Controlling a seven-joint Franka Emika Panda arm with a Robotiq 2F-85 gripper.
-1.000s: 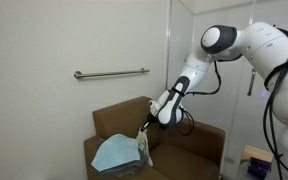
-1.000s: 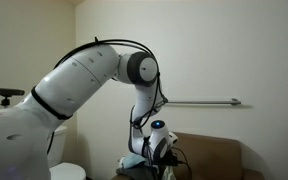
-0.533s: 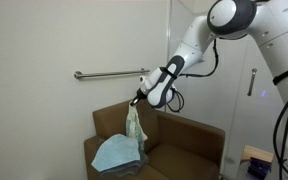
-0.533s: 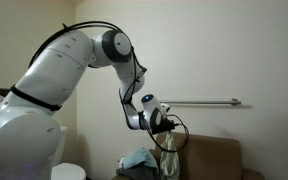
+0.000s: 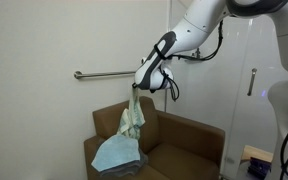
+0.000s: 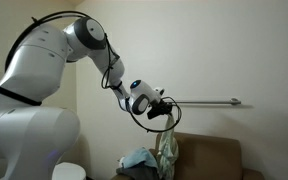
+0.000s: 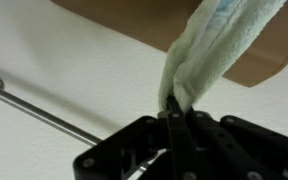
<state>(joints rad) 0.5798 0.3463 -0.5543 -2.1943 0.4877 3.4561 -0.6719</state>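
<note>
I'm watching a pale green-and-blue terry cloth towel that is showing a soft, nubby, matt pile where it's hanging pinched in the black gripper. The gripper's body is reading as hard, dark and matt, plastic or metal, I can't tell which. The silver wall rail is gleaming like polished metal. In an exterior view the brown armchair is looking like dull, smooth upholstery. The light blue cloth on it is lying soft and matt, and the white robot arm is shining like glossy plastic.
</note>
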